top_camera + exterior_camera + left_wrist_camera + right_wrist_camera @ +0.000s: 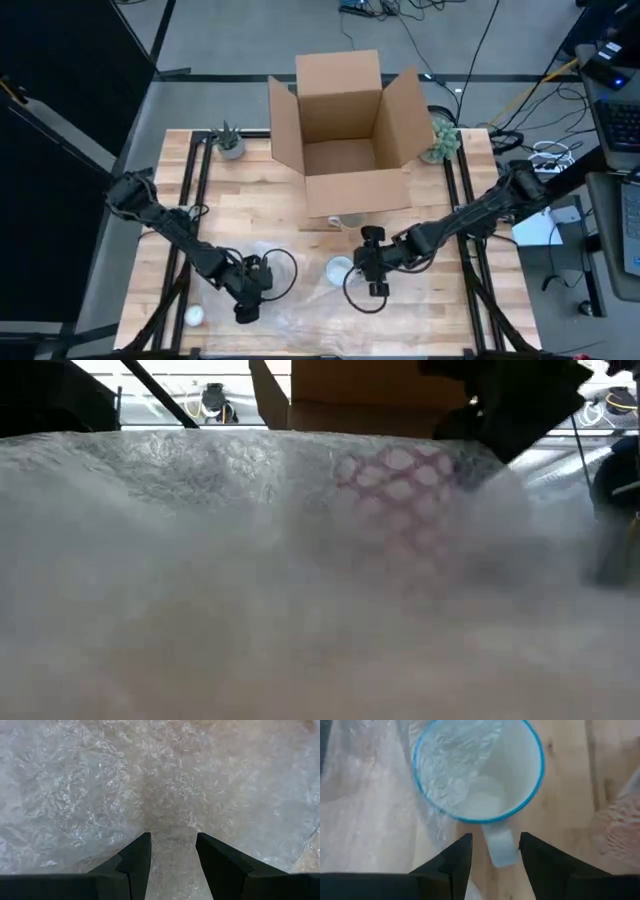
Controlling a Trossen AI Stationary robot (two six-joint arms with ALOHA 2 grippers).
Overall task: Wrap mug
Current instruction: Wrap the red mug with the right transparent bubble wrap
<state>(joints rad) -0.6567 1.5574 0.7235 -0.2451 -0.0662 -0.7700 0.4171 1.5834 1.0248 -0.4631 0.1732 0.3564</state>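
Over the wrap (165, 780) my left gripper (172, 851) hangs open, while my right gripper (495, 851) straddles the mug (477, 770) handle, unclosed.

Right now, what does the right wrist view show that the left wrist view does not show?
Only the right wrist view shows the mug, white with a blue rim, its handle pointing toward the open right gripper, and bare wooden table. Only the left wrist view shows the open left gripper over nothing but wrap. Both show the bubble wrap; in the right wrist view, a fold of it lies over part of the mug's mouth.
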